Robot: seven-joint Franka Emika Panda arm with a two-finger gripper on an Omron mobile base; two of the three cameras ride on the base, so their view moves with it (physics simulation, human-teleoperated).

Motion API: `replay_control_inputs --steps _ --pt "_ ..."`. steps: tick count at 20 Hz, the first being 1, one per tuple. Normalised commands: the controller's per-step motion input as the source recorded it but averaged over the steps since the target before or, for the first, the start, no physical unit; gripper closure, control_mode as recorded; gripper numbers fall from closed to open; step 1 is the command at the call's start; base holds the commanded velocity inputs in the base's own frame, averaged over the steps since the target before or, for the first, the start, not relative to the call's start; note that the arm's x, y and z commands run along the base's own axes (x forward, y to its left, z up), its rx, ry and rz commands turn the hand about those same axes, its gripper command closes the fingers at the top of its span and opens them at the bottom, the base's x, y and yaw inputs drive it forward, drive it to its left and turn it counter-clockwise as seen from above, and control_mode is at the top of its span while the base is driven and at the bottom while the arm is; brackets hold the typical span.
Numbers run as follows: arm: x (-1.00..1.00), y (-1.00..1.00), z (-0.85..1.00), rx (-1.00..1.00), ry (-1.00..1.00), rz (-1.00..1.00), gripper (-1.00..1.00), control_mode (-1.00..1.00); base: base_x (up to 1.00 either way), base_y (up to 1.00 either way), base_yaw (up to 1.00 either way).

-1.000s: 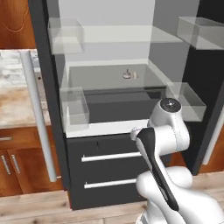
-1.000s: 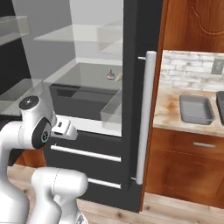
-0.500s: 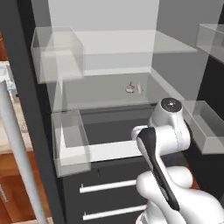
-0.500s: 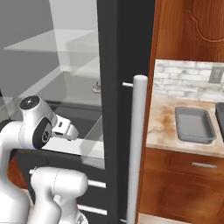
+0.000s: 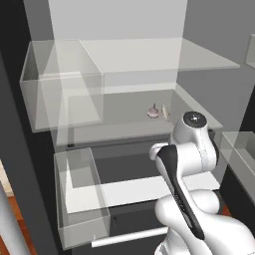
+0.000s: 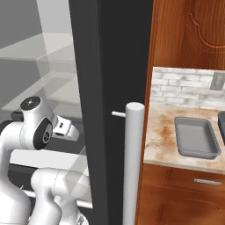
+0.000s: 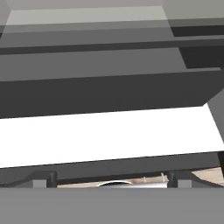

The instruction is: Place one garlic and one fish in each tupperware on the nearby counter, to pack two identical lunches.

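A tiny pinkish-white garlic (image 5: 152,112) lies at the back of a grey fridge shelf, with a slim pale thing (image 5: 165,110) beside it, too small to name. My gripper (image 7: 109,180) is open and empty, facing down in front of the white fridge floor below that shelf. In the right base view my hand (image 6: 66,127) juts forward in front of the fridge. A grey tupperware (image 6: 196,137) rests on the beige counter (image 6: 161,136) to the right, and a darker tupperware (image 6: 221,125) is cut off by the frame edge. Nothing lies in the tray that shows whole.
Clear bins (image 5: 60,89) (image 5: 79,196) hang at the left of the fridge, another (image 5: 240,149) at the right. Glass shelves (image 5: 149,55) span above. The black fridge door edge (image 6: 110,88) and its pale handle (image 6: 132,167) stand between the arm and the counter.
Both base views have shifted and closed in on the fridge interior, so the base has driven forward. The gripper stays open, and the arm's pose looks the same.
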Motion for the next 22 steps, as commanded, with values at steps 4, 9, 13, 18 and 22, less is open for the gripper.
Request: replay_control_inputs --steps 4,9,13,18,22 --pt "0.03 0.00 0.00 0.00 0.00 0.00 -1.00 -1.00 0.00 0.00 0.00" --pt "0.37 -0.02 0.03 0.00 -0.11 -0.01 -1.00 -1.00 0.00 0.00 0.00" --pt "0.55 -0.12 0.02 0.00 -0.09 -0.07 -1.00 -1.00 0.00 0.00 0.00" --pt "0.47 -0.12 0.35 0.03 -0.01 -0.07 -1.00 -1.00 0.00 0.00 0.00" --pt "0.49 0.00 0.35 0.04 0.00 0.00 -1.00 -1.00 0.00 0.00 0.00"
